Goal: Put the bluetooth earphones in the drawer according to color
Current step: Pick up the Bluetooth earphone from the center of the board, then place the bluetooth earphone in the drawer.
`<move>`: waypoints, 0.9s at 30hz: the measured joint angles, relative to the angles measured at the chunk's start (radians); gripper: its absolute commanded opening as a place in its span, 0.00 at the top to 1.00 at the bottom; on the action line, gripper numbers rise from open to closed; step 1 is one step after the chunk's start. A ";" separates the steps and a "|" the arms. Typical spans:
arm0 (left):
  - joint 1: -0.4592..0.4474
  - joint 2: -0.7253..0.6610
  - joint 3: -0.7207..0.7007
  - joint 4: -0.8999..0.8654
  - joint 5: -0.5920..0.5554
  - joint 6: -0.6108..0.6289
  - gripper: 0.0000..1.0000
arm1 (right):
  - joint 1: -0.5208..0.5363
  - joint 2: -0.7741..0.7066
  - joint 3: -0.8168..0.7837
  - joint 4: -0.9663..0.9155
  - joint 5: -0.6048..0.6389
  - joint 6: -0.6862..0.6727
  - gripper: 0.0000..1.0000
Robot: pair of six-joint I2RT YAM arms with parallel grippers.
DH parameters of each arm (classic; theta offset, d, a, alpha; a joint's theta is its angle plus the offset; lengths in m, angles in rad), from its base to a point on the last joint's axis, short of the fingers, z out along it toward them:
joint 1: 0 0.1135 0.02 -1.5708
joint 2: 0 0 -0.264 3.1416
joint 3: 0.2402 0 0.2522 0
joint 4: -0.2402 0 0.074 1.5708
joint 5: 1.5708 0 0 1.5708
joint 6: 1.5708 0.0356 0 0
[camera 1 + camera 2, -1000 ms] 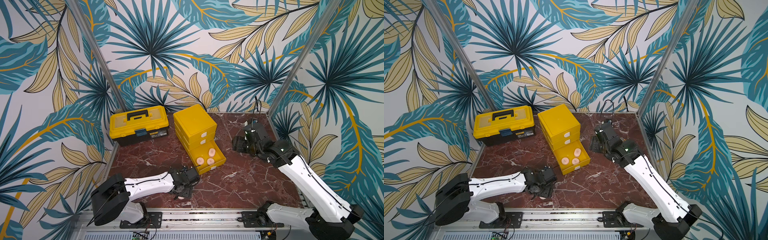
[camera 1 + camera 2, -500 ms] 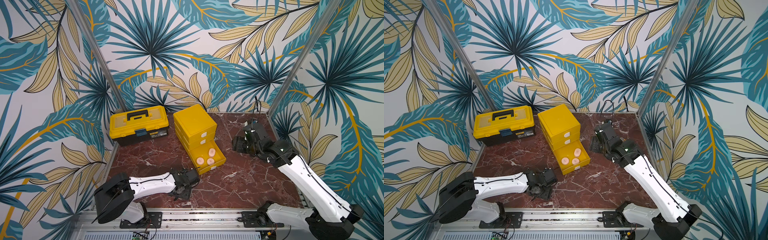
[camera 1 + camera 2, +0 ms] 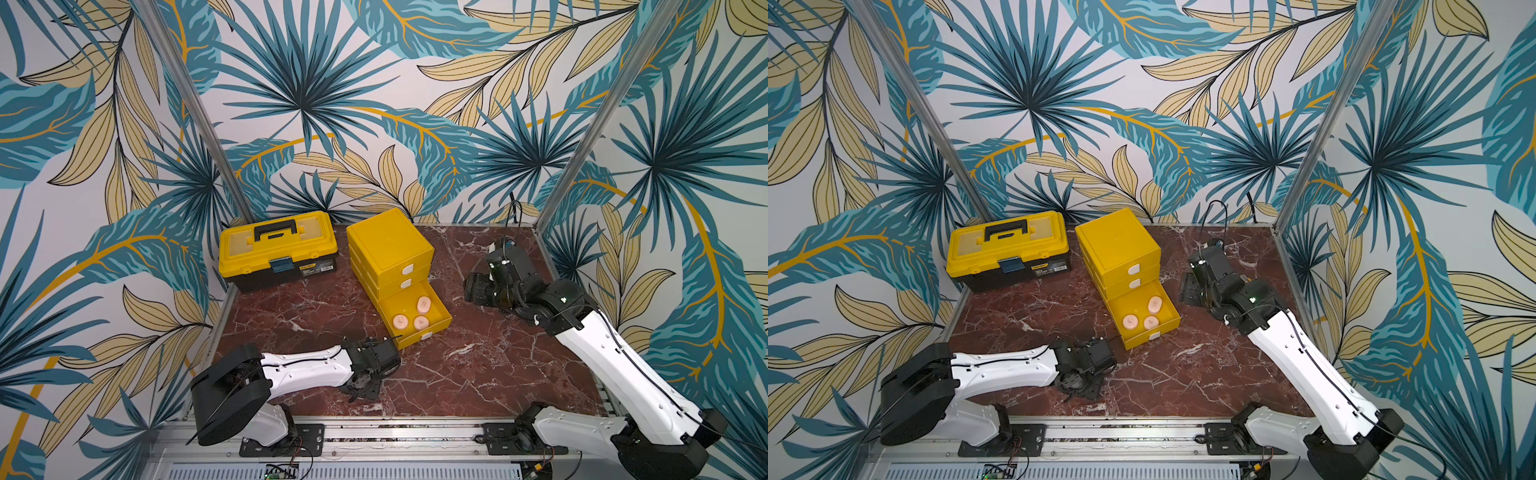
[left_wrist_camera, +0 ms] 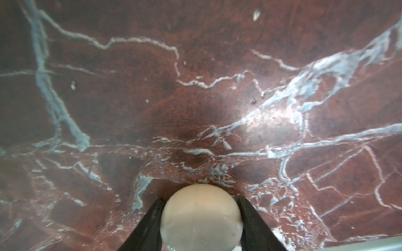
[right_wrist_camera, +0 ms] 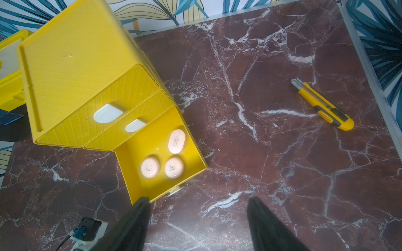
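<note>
The yellow chest [image 3: 388,241] stands mid-table with its two upper drawers shut. Its bottom drawer [image 5: 152,147] is pulled out and holds three pale pink earphone cases [image 5: 176,141]; the same cases [image 3: 423,305] show in both top views. My left gripper [image 3: 365,385] points down at the marble near the front edge. In the left wrist view its black fingers [image 4: 155,213] press both sides of another pale pink earphone case [image 4: 201,217] resting on the marble. My right gripper [image 5: 198,201] hangs open and empty above the table, right of the chest, where its jaws [image 3: 1190,291] face the drawer.
A yellow toolbox [image 3: 277,249] with a black handle sits at the back left, beside the chest. A yellow-black utility knife [image 5: 322,104] lies on the marble near the right wall. Metal rails run along the front edge.
My left gripper's fingers have closed in on the pink case at the front edge, which no longer shows in the top views. The right arm has hardly moved.
</note>
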 measured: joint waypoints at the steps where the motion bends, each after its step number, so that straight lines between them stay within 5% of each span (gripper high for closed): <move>1: -0.004 -0.004 0.008 -0.020 -0.010 0.004 0.58 | 0.000 0.000 0.000 0.000 0.000 0.000 0.24; 12: -0.061 -0.116 0.319 -0.083 -0.200 0.172 0.59 | -0.006 -0.059 -0.022 0.000 0.017 0.000 0.24; 27: 0.082 0.338 0.751 -0.058 -0.292 0.431 0.59 | -0.017 -0.153 -0.046 -0.003 0.074 0.001 0.24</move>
